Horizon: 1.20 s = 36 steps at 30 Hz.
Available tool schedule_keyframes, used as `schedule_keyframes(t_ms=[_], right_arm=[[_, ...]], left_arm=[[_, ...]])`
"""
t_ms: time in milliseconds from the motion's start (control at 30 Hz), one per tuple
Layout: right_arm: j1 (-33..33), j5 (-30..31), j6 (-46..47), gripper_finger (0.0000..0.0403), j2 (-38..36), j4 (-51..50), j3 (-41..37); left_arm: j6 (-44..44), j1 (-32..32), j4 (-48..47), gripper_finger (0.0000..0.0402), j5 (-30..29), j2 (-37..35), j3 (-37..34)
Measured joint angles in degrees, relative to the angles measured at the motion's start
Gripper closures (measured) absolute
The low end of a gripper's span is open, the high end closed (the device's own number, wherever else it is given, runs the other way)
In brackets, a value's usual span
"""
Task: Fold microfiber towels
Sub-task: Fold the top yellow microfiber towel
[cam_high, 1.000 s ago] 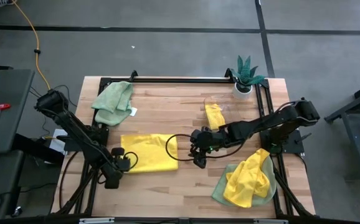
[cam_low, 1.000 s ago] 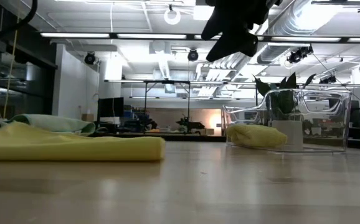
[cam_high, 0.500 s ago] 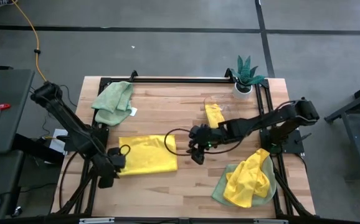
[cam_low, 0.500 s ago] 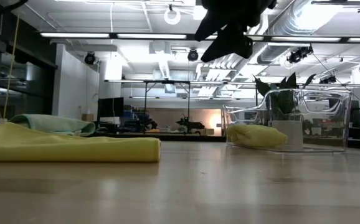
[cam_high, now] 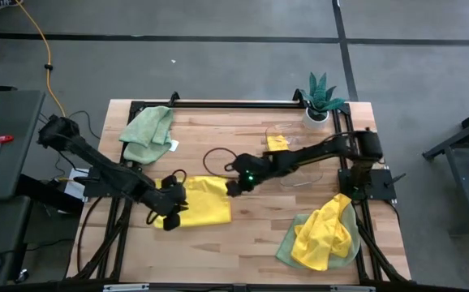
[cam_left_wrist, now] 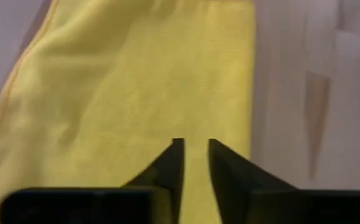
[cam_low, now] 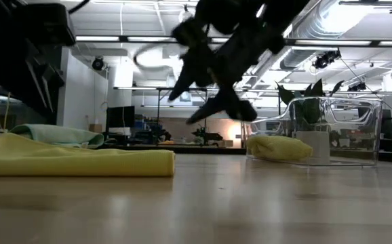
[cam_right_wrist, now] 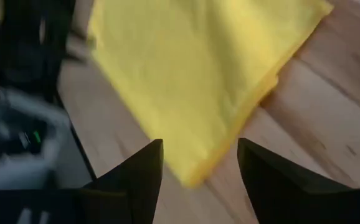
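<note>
— Both arms have closed in on the folded yellow towel (cam_high: 195, 201) since a second ago; the left gripper (cam_high: 172, 216) now sits over its left edge, fingers nearly together, pinching nothing.

— And the right gripper (cam_high: 233, 187)?

— Half open above the towel's right edge. Each should probably grip a corner squarely before lifting, so the layers stay aligned.

No lettering, label, brand, number or sign can be read in any view
</note>
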Motion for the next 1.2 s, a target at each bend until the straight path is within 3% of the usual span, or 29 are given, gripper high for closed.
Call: schedule_keyframes(t_ms=[100, 600, 800, 1200], right_arm=[[-1.01, 0.24, 6.42, 0.0217, 2.40, 1.25, -0.02], [0.53, 5.94, 19.81, 0.0219, 8.78, 4.29, 0.59], [1.10, 10.00, 24.92, 0.0220, 9.29, 5.34, 0.83], [0.96, 11.29, 32.59, 0.0220, 11.38, 13.15, 0.79]], left_arm=[[-0.55, 0.00, 3.99, 0.0392, 0.89, 4.38, 0.18], [-6.90, -7.14, 9.69, 0.0401, -2.44, 18.59, 0.11], [-7.28, -8.43, 11.29, 0.0401, -3.37, 19.45, 0.01], [-7.20, -8.66, 11.41, 0.0401, -4.12, 19.55, -0.07]])
